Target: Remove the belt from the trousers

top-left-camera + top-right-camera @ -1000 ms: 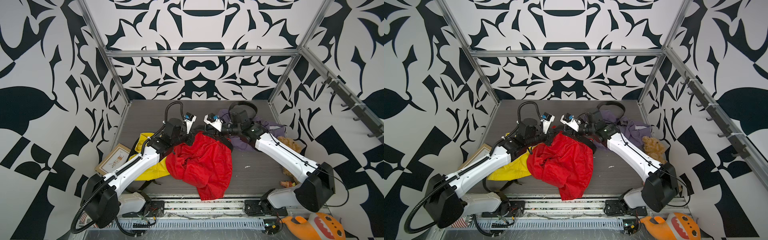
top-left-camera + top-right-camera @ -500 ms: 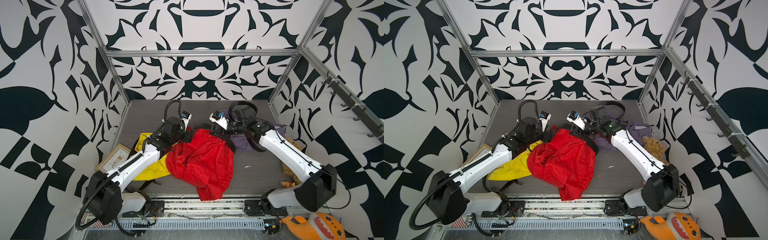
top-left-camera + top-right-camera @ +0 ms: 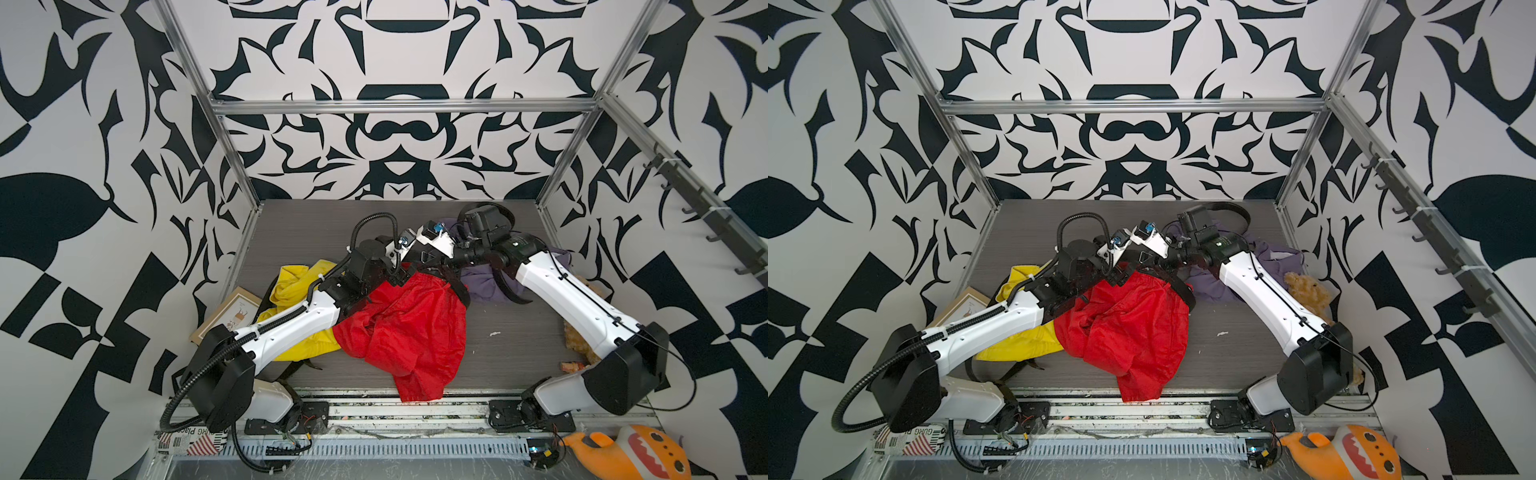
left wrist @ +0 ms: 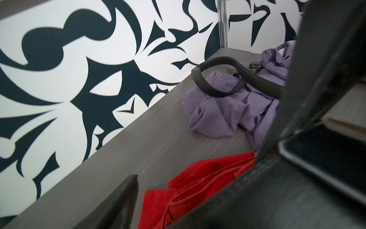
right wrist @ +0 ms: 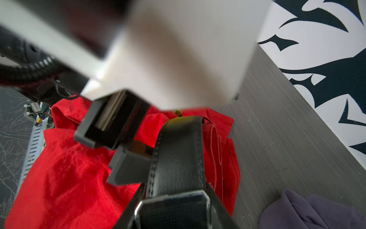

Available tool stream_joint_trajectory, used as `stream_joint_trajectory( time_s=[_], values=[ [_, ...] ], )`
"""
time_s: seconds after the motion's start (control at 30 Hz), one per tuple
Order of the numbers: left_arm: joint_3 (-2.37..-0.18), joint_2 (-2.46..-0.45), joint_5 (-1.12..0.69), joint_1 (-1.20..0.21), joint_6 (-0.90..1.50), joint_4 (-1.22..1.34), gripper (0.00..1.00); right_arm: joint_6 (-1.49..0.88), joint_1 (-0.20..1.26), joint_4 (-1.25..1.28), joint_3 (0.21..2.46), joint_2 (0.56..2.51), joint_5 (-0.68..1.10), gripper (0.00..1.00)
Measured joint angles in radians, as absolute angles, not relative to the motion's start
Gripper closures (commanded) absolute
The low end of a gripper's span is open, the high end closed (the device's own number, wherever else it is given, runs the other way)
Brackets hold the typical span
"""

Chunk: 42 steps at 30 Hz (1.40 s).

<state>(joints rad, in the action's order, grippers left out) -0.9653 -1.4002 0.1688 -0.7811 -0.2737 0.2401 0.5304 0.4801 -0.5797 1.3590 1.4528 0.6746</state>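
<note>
The red trousers (image 3: 407,328) lie crumpled mid-table, also seen in a top view (image 3: 1125,328). A black belt (image 3: 459,286) runs along their waistband at the far right. In the right wrist view the belt (image 5: 178,154) leads straight into my right gripper (image 5: 172,198), which is shut on it. My right gripper (image 3: 428,257) hovers over the waistband's far edge. My left gripper (image 3: 405,270) is right beside it, open. Its fingers (image 5: 128,168) stand apart next to the belt. In the left wrist view the red waistband (image 4: 188,190) lies loose beside a finger (image 4: 118,204).
Purple trousers (image 4: 227,111) with another black belt (image 4: 217,79) lie at the back right under my right arm. A yellow garment (image 3: 291,291) and a picture frame (image 3: 228,311) sit at the left. A plush toy (image 3: 577,336) lies at the right edge.
My left gripper has opened, let go of the red waistband, and shifted right toward the right gripper. The right gripper keeps its hold on the belt.
</note>
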Motion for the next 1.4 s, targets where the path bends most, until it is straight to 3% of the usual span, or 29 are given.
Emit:
stream_joint_trajectory(
  time_s=[0.03, 0.07, 0.17, 0.3, 0.37, 0.63, 0.77, 1.07, 1.4],
  values=[
    [-0.966, -1.405, 0.168, -0.781, -0.285, 0.253, 0.84, 0.529, 0.476, -0.576, 1.361, 1.454, 0.675, 1.00],
    [-0.968, -1.412, 0.165, -0.781, -0.298, 0.260, 1.00, 0.529, 0.475, -0.570, 1.365, 1.455, 0.672, 1.00],
    [-0.987, -1.444, 0.177, -0.791, -0.316, 0.244, 1.00, 0.527, 0.471, -0.561, 1.370, 1.464, 0.650, 1.00],
    [-0.998, -1.463, 0.207, -0.791, -0.293, 0.181, 1.00, 0.523, 0.472, -0.529, 1.354, 1.481, 0.618, 0.62],
    [-0.998, -1.459, 0.215, -0.793, -0.272, 0.139, 1.00, 0.510, 0.473, -0.482, 1.317, 1.475, 0.609, 0.50],
    [-0.997, -1.370, 0.240, -0.790, -0.171, -0.028, 1.00, 0.499, 0.522, -0.380, 1.182, 1.383, 0.551, 0.29],
    [-0.999, -1.331, 0.247, -0.785, -0.137, -0.075, 1.00, 0.504, 0.581, -0.368, 1.146, 1.356, 0.501, 0.13],
    [-1.008, -1.328, 0.225, -0.785, -0.103, -0.118, 1.00, 0.523, 0.665, -0.216, 1.052, 1.306, 0.325, 0.11],
    [-1.010, -1.328, 0.212, -0.783, -0.089, -0.120, 1.00, 0.557, 0.669, -0.173, 1.111, 1.346, 0.333, 0.32]
  ],
)
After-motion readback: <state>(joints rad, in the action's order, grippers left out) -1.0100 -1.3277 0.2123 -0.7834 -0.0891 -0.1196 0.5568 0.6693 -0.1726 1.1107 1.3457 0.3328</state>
